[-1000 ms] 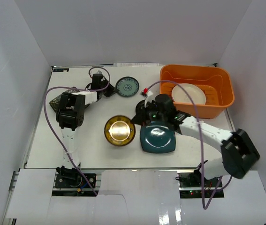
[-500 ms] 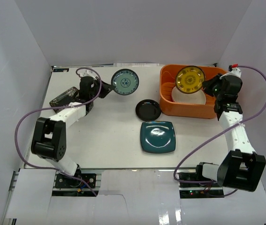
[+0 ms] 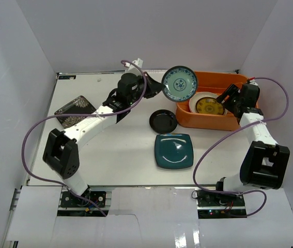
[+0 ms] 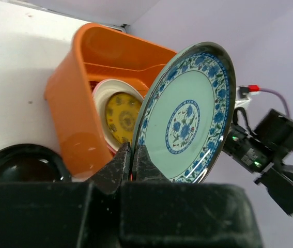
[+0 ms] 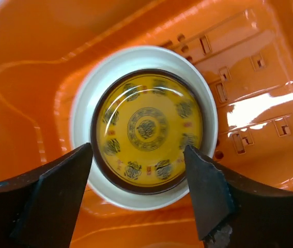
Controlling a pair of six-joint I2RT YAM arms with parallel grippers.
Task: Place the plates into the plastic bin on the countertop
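1. Your left gripper (image 4: 134, 155) has its fingers closed almost together on the rim of the teal-patterned plate (image 4: 187, 116). The plate is held on edge, tilted and clear of the countertop (image 3: 115, 150).
2. Your right gripper (image 5: 138, 155) is spread wide and holds nothing. It hangs over the plastic bin (image 5: 249, 62), with its open fingers above the yellow-patterned plate (image 5: 146, 129).
3. The yellow-patterned plate lies nested in the cream plate (image 5: 81, 129) on the bin's slotted floor. There is bare orange floor to the right of the stack.
4. In the top view, the raised teal-patterned plate sits at the bin's far-left corner, above the wall rather than inside.
5. The black round plate (image 3: 163, 121) lies on the countertop just outside the bin's left wall.
6. The square dark teal plate (image 3: 174, 150) lies nearer the arm bases. The square flowered plate (image 3: 74, 110) is well apart at the left edge.
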